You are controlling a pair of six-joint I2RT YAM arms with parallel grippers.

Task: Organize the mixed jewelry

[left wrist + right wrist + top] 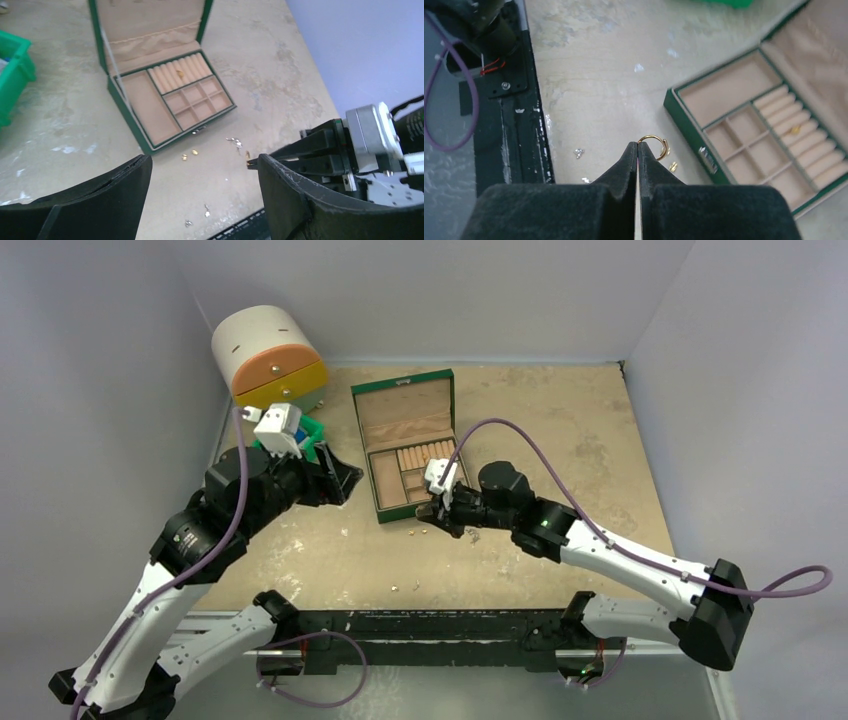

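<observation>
My right gripper (638, 144) is shut on a thin gold ring (656, 146), pinched by its edge at the very fingertips, well above the table. It hovers close to the front edge of the open green jewelry box (682, 120). One gold piece (794, 130) rests in the box's ring rolls. The mixed jewelry lies loose on the table: two gold bits (189, 154), a silver piece (235, 142) and two more silver bits (206, 212) near the table's front. My left gripper (204, 165) hangs open and empty to the left of the box (453, 405).
A green plastic bin (312, 432) stands left of the box, behind my left wrist. A white drum with orange and yellow drawers (265, 355) sits in the back left corner. Walls close three sides. The black mounting rail (430, 625) runs along the near edge.
</observation>
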